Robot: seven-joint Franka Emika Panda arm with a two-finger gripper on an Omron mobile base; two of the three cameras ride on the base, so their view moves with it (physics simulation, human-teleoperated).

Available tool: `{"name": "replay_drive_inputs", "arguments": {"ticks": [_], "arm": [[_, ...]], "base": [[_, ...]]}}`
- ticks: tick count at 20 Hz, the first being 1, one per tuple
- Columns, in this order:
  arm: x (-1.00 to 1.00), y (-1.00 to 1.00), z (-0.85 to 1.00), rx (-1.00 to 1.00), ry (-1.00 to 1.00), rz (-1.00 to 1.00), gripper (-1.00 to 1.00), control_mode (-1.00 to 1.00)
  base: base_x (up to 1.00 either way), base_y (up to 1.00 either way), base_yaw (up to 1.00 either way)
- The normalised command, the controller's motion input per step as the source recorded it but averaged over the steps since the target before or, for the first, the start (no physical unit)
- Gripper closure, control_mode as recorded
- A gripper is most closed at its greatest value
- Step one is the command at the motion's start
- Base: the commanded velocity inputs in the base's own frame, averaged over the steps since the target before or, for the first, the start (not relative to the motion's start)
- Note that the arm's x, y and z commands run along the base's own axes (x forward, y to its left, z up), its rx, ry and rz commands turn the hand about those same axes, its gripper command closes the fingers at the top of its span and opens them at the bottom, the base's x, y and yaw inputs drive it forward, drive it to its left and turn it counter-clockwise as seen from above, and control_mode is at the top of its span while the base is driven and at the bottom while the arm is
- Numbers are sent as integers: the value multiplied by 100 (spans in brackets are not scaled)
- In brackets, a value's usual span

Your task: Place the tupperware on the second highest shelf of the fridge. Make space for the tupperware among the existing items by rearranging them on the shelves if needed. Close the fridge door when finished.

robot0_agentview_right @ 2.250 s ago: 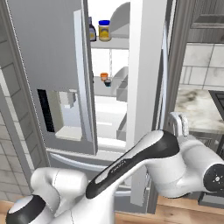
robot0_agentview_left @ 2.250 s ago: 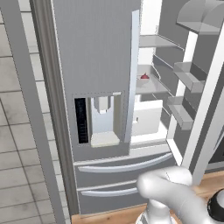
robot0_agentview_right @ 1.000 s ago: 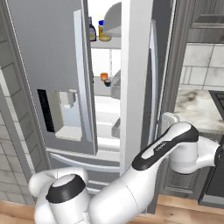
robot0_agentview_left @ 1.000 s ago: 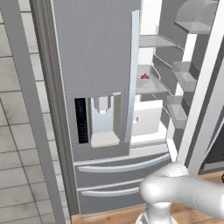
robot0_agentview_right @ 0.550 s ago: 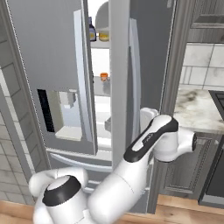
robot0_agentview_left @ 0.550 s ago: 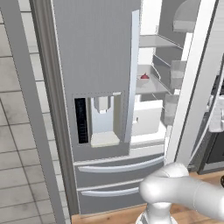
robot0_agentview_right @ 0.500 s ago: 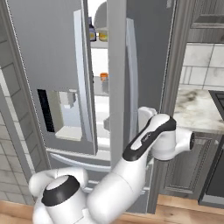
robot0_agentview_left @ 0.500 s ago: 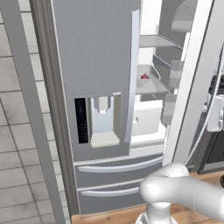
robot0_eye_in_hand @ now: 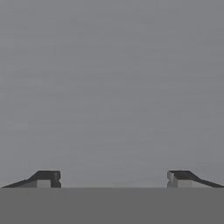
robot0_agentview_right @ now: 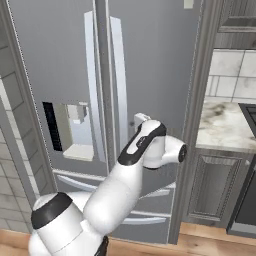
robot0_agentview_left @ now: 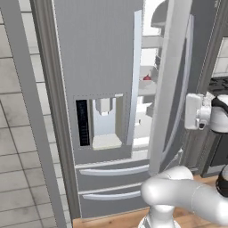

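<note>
The fridge (robot0_agentview_left: pixel 98 53) has its dispenser door shut. The fridge door (robot0_agentview_left: pixel 167 80) stands partly open, and its long curved handle (robot0_agentview_right: pixel 120 85) stands well apart from the other door's handle. Through the narrow gap left in the left base view I see pale shelves (robot0_agentview_left: pixel 149 42) and one small red item (robot0_agentview_left: pixel 147 78). My gripper (robot0_agentview_left: pixel 189 111) is open and pressed flat against the door's outer steel face (robot0_agentview_right: pixel 141 119). In the hand view its two dark fingertips (robot0_eye_in_hand: pixel 48 178) stand wide apart with bare grey steel between them. The tupperware is hidden.
Two wide drawers (robot0_agentview_left: pixel 111 178) run below the doors. To the right are dark wood cabinets (robot0_agentview_right: pixel 215 185), a marble counter (robot0_agentview_right: pixel 222 125) and a dark stove edge (robot0_agentview_right: pixel 248 117). A tiled wall (robot0_agentview_left: pixel 18 133) borders the fridge on the left.
The fridge door has swung from wide open to partly open, with my hand travelling against its outer face. The interior items seen earlier, except the small red one, are now covered by the door.
</note>
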Motion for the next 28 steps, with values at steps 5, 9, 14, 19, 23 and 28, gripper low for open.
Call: {"name": "replay_drive_inputs", "arguments": {"ticks": [5,9,14,19,23,28], "arm": [[70,80,1,0,-1,-32,-100,-100],[80,36,24,0,5,-26,-100,-100],[85,0,45,0,10,-18,-100,-100],[92,0,39,0,12,-16,-100,-100],[100,0,8,0,15,-15,-100,-100],[67,-14,9,0,19,-11,-100,-100]], "base": [[0,0,0],[0,0,0],[0,0,0],[0,0,0],[0,0,0],[0,0,0]]}}
